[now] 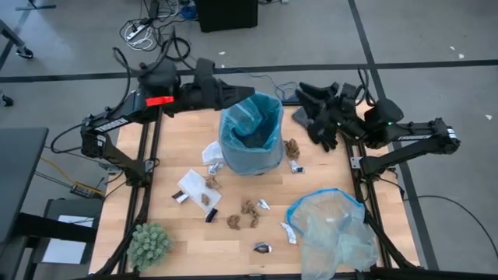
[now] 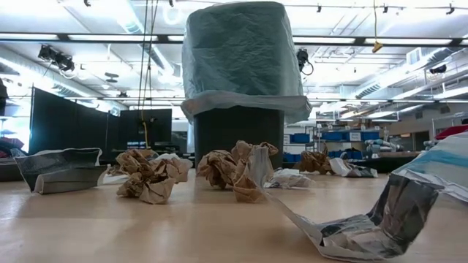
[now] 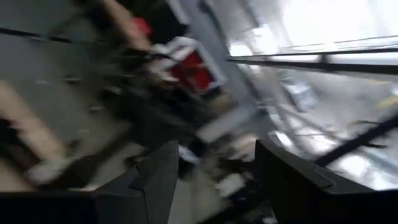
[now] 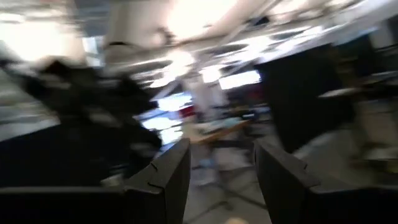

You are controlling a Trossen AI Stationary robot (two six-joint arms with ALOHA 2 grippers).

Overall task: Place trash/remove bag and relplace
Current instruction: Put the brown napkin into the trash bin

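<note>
Counter (image 1: 179,136): bin (image 1: 250,134) lined with blue bag (image 1: 261,117) at far centre. Paler clear bag (image 1: 331,229) near right. Left jaws (image 3: 214,177) apart at far edge left of bin; right jaws (image 4: 221,171) apart, far right. Trash (image 1: 243,214) scattered near of bin, on counter.

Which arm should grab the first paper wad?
Probably right. The right gripper, open, hangs beside the brown wad by the bin. The left gripper, also open, sits behind the bin, farther from any scrap.
</note>
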